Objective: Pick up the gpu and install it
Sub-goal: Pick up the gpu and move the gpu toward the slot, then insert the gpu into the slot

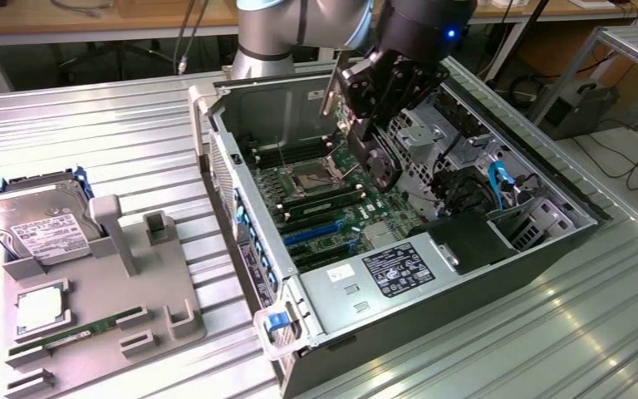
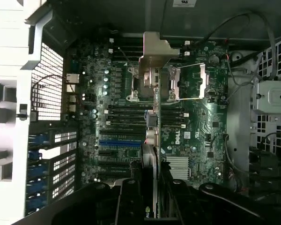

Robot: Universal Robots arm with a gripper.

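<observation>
My gripper (image 1: pixel 370 133) is shut on the gpu (image 1: pixel 378 169) and holds it edge-down inside the open computer case (image 1: pixel 463 291), just above the motherboard (image 1: pixel 331 195). The card's black round cooler faces the exterior view's front left and its silvery end bracket (image 1: pixel 331 93) points up and back. In the wrist view the gpu (image 2: pixel 150 140) is seen edge-on between the two black fingers (image 2: pixel 130 199), with the bracket (image 2: pixel 154 49) at its far end. It hangs over the CPU socket (image 2: pixel 187 82) and the dark slots, beside the blue slot (image 2: pixel 119 142).
At the exterior view's left a grey fixture (image 1: pixel 97 291) holds a silver hard drive (image 1: pixel 36 224), a CPU chip (image 1: pixel 40 307) and a green memory stick (image 1: pixel 80 328). Drive cages (image 1: pixel 452 137) and cables with a blue connector (image 1: pixel 498 187) crowd the case's right side. The power supply (image 1: pixel 397 270) fills its front.
</observation>
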